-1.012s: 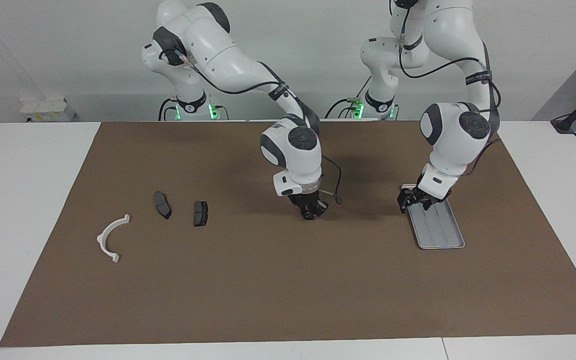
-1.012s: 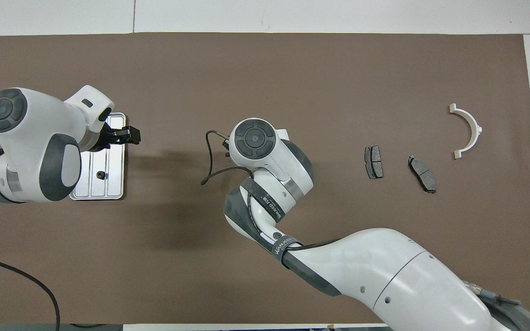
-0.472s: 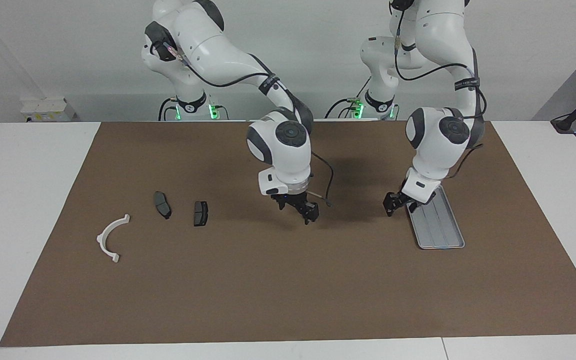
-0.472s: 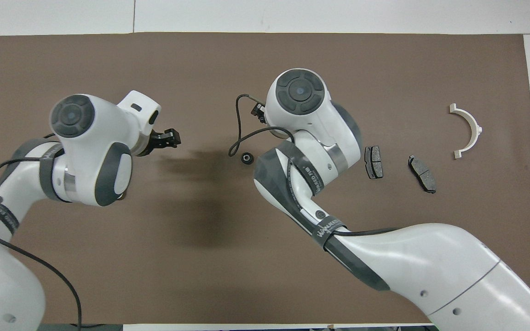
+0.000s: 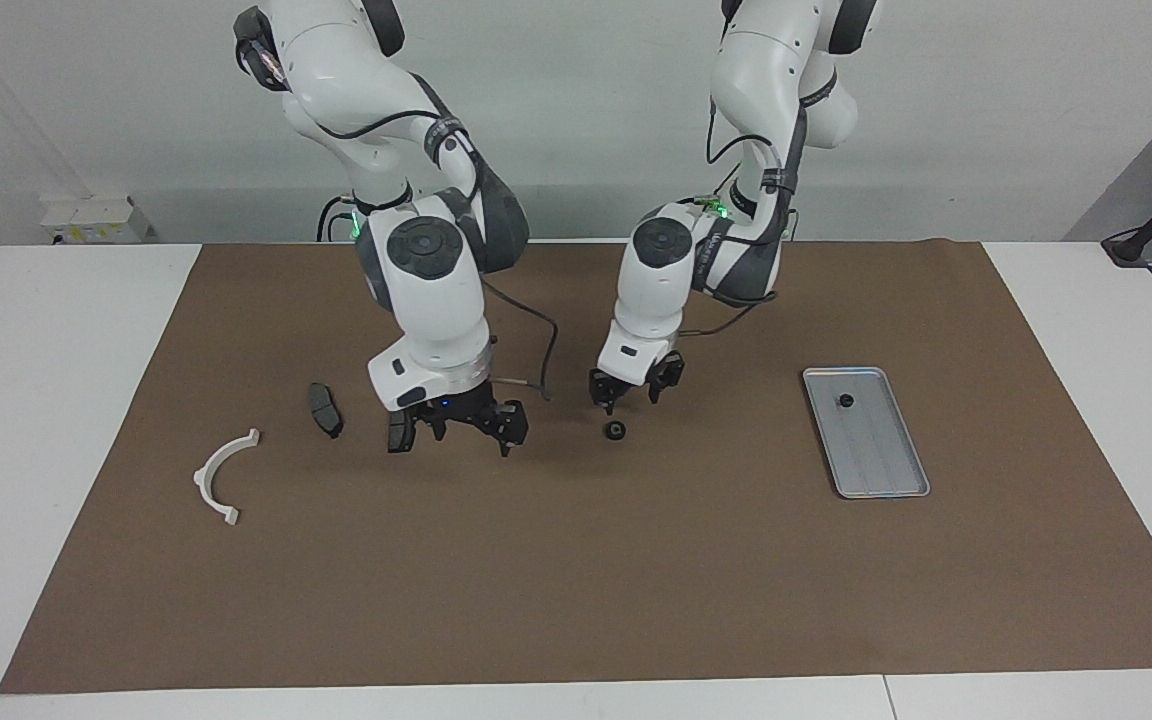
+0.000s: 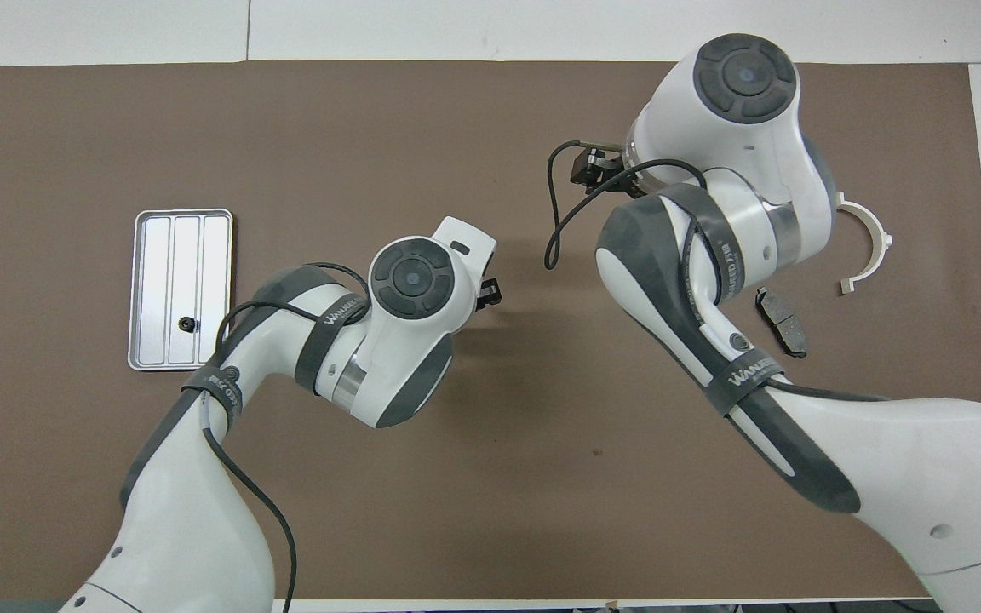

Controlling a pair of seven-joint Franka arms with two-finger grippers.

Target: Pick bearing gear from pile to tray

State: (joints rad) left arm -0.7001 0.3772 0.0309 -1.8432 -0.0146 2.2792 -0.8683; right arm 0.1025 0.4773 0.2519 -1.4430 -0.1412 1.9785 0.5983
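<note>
A small black bearing gear (image 5: 614, 430) lies on the brown mat in the middle. My left gripper (image 5: 630, 398) hangs open just above it, on the robots' side; in the overhead view only its tip (image 6: 488, 294) shows and the gear is hidden under the hand. A second small black piece (image 5: 845, 401) lies in the silver tray (image 5: 876, 460), also seen from overhead (image 6: 187, 323) in the tray (image 6: 158, 255). My right gripper (image 5: 471, 435) is open and empty, high over the mat beside a dark brake pad (image 5: 398, 432).
A second brake pad (image 5: 325, 409) and the white plastic arc (image 5: 221, 480) lie toward the right arm's end of the table. From overhead, one pad (image 6: 782, 321) and the arc (image 6: 869, 243) show; the right arm covers the other pad.
The left gripper has moved from the tray to above the black gear in the middle. The right gripper has left that gear on the mat and moved over to the brake pads.
</note>
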